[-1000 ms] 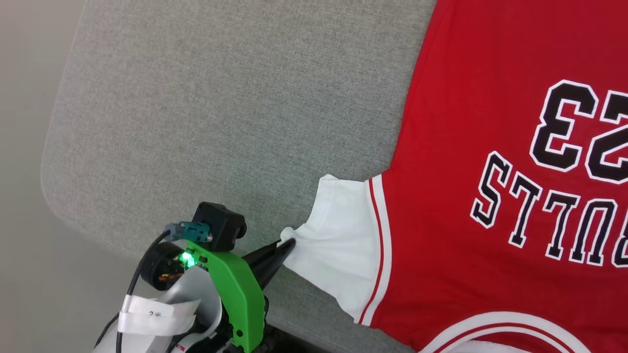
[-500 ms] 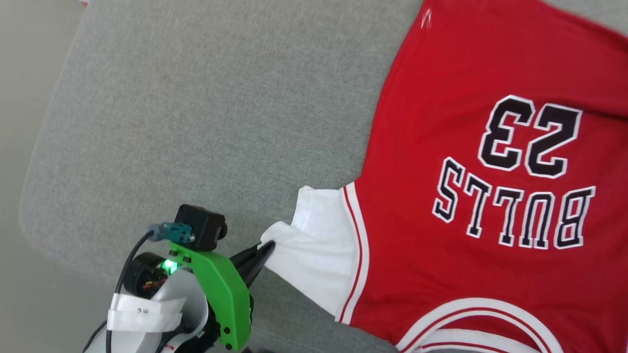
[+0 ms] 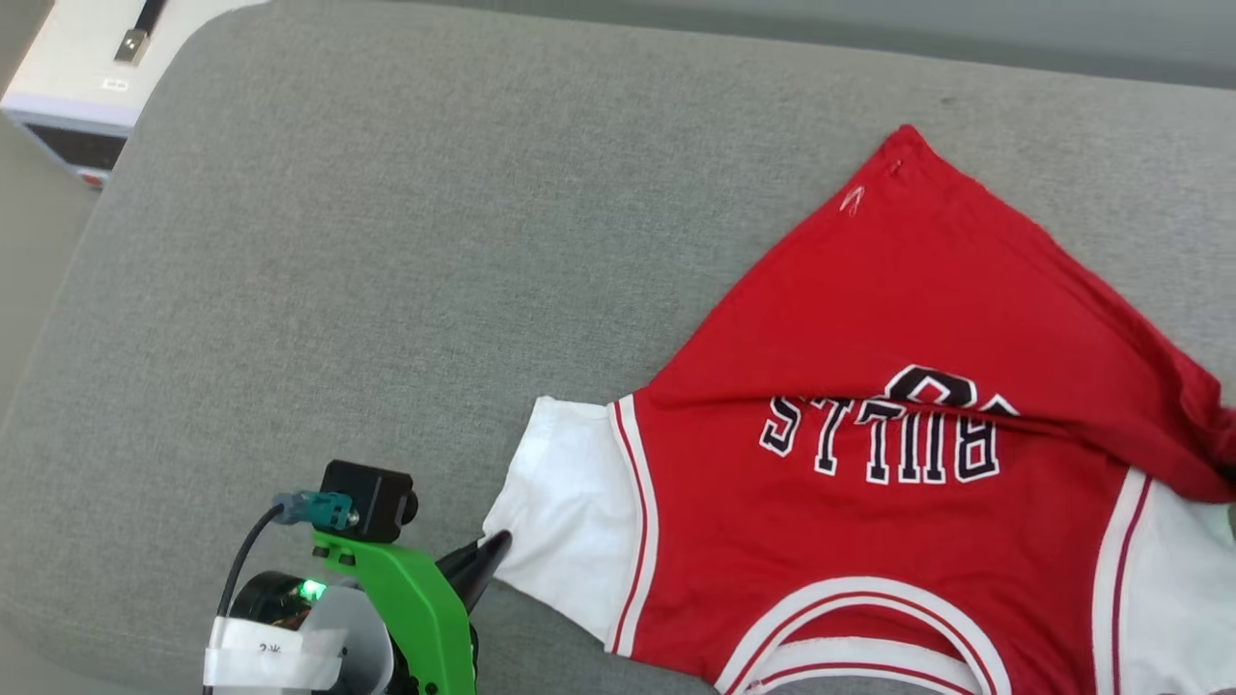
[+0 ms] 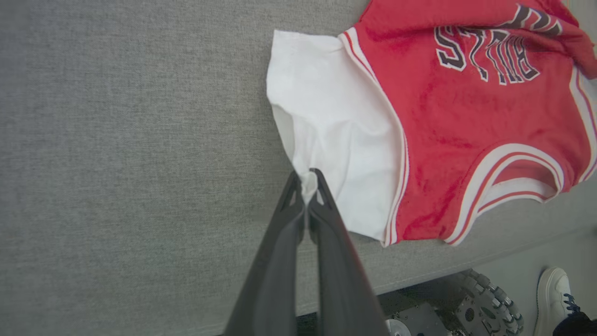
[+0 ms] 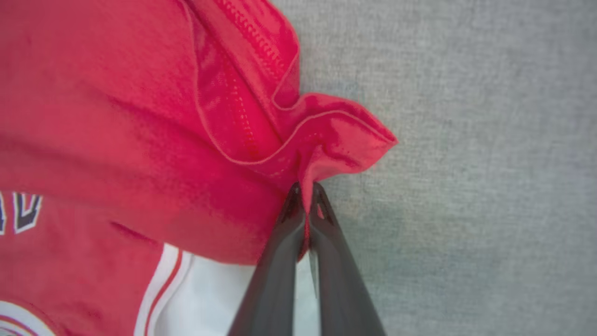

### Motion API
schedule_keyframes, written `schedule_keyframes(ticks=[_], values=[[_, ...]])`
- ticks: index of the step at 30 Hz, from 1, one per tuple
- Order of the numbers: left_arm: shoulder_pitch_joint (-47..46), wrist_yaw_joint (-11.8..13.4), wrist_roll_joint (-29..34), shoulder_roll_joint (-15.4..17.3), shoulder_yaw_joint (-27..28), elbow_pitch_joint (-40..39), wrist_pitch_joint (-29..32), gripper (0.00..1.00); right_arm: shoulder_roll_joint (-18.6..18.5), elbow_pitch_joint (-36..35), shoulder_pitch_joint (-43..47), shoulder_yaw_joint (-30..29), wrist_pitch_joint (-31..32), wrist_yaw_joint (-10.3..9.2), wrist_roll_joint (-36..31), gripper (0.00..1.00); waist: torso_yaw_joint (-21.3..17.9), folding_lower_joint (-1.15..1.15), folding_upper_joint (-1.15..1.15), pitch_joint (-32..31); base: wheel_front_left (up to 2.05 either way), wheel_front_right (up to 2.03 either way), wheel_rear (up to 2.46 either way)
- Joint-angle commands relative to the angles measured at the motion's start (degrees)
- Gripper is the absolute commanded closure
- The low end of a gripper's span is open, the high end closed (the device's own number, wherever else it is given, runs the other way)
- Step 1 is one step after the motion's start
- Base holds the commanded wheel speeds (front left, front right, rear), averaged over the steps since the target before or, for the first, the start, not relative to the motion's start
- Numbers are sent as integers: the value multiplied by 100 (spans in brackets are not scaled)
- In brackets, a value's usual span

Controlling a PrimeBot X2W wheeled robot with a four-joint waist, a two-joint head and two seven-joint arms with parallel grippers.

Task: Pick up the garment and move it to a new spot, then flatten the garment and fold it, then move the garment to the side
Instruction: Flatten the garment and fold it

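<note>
The left gripper [image 4: 305, 176] pinches the white sleeve of the shirt [image 3: 850, 560], jaws closed. The right gripper [image 5: 305, 187] is clamped on its red edge.

Left of garment [image 3: 869, 319] and beyond it: open counter [image 3: 338, 241], wide passage. Far left of garment, off counter corner: white box [image 3: 72, 92]. Below garment's near edge: wheel [image 4: 489, 303], person's shoe [image 4: 555, 291].

Light: falling soft and even, casting faint shadows.
Focus: the garment [image 5: 116, 93] blurring slightly in right wrist view.
</note>
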Motion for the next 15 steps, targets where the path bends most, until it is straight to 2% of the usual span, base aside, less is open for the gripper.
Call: schedule_keyframes(ticks=[1,10,15], values=[[92,48,-36,-17,30,6,-52,100,78,-79,299,-69,-16,-6,41,100,-423,0,0,-474,0,0,0],[327,193,-45,-49,67,41,-188,100,438,-1003,1555,-505,5,-6,38,100,-600,0,0,-758,0,0,0],[345,224,-24,-98,39,71,-241,100,629,-1186,1927,-556,0,-6,-47,100,-627,0,0,-796,0,0,0]])
